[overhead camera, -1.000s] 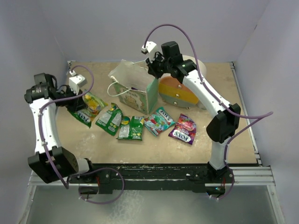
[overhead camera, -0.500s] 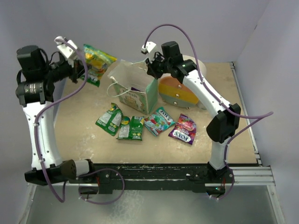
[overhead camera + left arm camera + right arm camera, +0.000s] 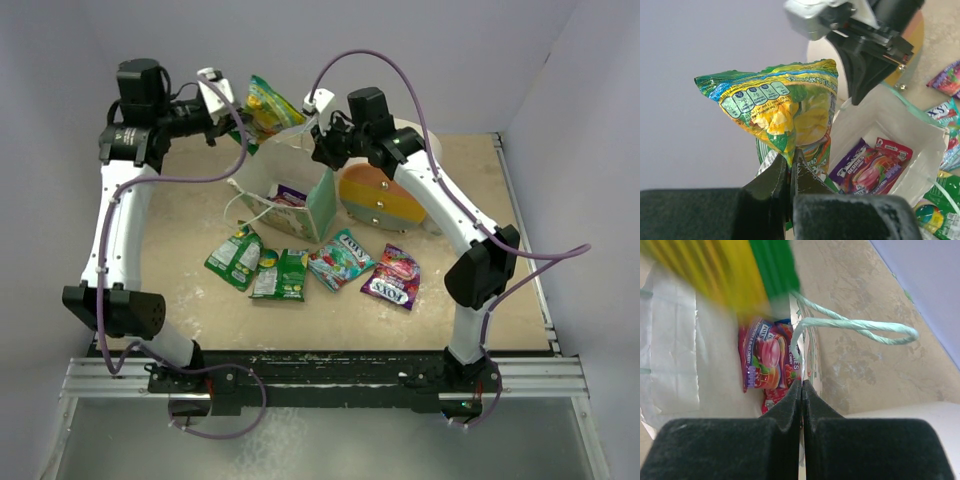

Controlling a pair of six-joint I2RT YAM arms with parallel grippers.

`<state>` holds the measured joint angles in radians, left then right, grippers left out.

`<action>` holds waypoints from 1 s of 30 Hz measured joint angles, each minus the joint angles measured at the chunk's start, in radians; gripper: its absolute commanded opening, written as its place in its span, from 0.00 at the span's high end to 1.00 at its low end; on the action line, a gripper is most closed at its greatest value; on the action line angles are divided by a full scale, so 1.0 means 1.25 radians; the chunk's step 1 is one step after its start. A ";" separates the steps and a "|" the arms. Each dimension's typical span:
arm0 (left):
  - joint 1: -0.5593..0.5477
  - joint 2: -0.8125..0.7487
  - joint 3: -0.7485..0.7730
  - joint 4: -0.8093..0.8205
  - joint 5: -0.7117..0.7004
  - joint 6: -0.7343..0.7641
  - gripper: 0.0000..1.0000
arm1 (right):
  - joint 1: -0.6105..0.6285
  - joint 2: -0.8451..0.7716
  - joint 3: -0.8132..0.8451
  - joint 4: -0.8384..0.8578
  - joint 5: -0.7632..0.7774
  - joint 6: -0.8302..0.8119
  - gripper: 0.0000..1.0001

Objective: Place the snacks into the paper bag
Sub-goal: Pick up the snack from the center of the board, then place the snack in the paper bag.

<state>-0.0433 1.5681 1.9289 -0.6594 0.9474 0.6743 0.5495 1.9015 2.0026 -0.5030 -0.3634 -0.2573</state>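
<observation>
Packets [image 3: 340, 258]: four lying, one held aloft.

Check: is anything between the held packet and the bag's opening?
Nothing visible. The left gripper holds the yellow-green packet in the air by the open paper bag; the right gripper pinches its rim at one side, clear of the opening.

The yellow-green foil snack packet [image 3: 785, 107] is glossy and crinkled. The purple and red packets [image 3: 872, 165] inside the pale green paper bag [image 3: 890, 119] shine likewise; the bag's paper is matt, smooth and white within. Its pale green handle [image 3: 855, 326] is twisted cord. The beige tabletop [image 3: 520, 180] looks rough and mottled.
</observation>
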 measured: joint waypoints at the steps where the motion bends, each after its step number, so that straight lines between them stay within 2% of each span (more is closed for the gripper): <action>1: -0.014 0.012 0.006 -0.008 0.005 0.026 1.00 | 0.000 0.000 0.000 0.000 0.000 -0.001 1.00; 7: -0.076 0.042 0.004 -0.081 0.013 0.187 1.00 | 0.000 0.000 0.000 -0.001 0.001 -0.004 1.00; 30: -0.099 0.074 -0.052 -0.273 -0.005 0.598 1.00 | -0.011 0.008 -0.006 0.000 0.004 -0.014 1.00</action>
<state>-0.1669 1.6600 1.8641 -1.0008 0.9409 1.4223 0.5354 1.9114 1.9945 -0.5034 -0.3580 -0.2752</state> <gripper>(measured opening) 0.019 0.004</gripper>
